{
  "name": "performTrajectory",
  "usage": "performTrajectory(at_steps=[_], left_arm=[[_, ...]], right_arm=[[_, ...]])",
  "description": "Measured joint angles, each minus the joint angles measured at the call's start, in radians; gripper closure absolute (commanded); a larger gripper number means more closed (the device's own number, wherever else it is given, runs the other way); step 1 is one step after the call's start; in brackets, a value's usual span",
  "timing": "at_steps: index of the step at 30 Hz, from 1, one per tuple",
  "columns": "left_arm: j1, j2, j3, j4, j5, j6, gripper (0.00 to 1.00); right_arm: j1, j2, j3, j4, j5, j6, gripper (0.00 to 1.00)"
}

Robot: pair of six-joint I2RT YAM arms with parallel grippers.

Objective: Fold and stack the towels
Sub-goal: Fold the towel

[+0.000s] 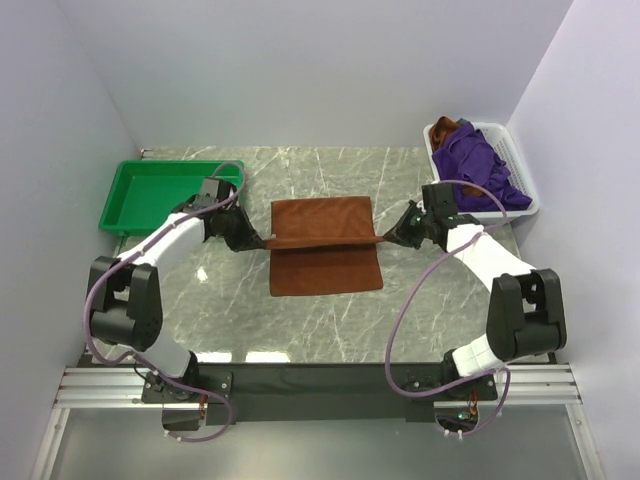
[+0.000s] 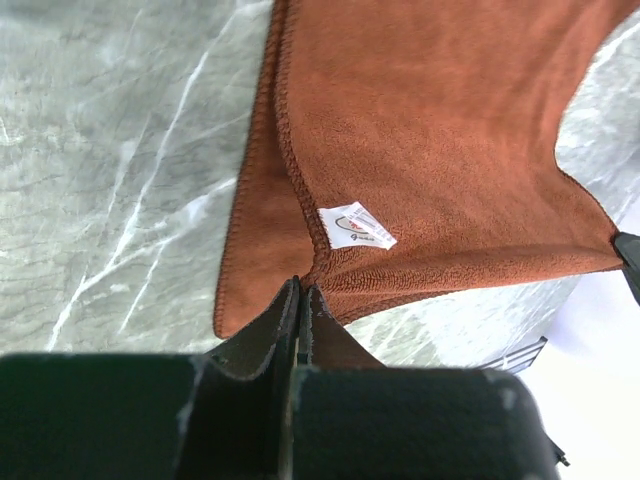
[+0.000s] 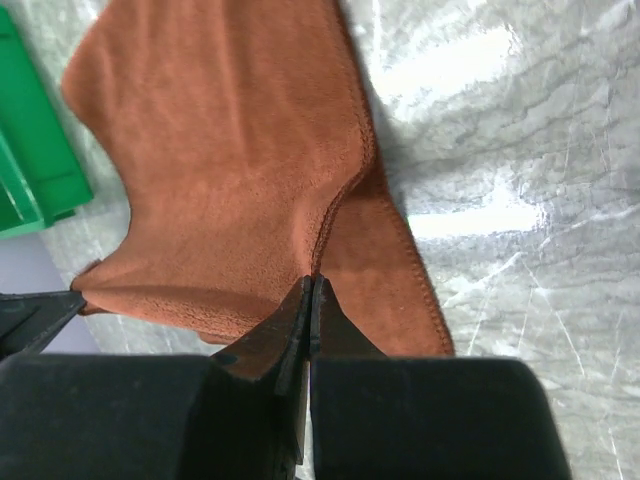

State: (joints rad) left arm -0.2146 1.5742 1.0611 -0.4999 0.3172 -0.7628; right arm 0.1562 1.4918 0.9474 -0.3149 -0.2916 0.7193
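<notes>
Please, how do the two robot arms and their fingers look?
The left arm and right arm have curved white shells and black joints. A thin lilac cable loops along each. The fingers are black, flat and narrow at the tip.

Light is bright and even, falling from above, and the top view is sharp throughout. The glossy tabletop (image 1: pixel 330 320) carries pale glare patches near its front edge. In the right wrist view, white glare washes out some marble veins. In both wrist views the near fingers (image 2: pixel 255 350) are dark and blurred, while the towel (image 2: pixel 430 150) pile is crisp, with soft shadow under its folds.
</notes>
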Motion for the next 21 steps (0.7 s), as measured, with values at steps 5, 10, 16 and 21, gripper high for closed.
performTrajectory(at_steps=[5,10,16,21], left_arm=[[-0.002,-0.040,0.027,-0.051,-0.001,0.003,0.99],[-0.005,-0.114,0.018,-0.080,0.005,0.002,0.99],[-0.010,-0.200,-0.127,-0.040,0.038,-0.010,0.99],[-0.040,-0.188,-0.279,0.024,0.052,-0.039,0.99]], right_arm=[[0.002,-0.058,0.007,-0.053,0.002,-0.008,1.00],[0.003,-0.142,-0.007,-0.084,-0.003,-0.016,1.00],[0.004,-0.203,-0.129,-0.067,-0.023,-0.011,1.00],[0.004,-0.177,-0.264,-0.026,-0.034,0.006,1.00]])
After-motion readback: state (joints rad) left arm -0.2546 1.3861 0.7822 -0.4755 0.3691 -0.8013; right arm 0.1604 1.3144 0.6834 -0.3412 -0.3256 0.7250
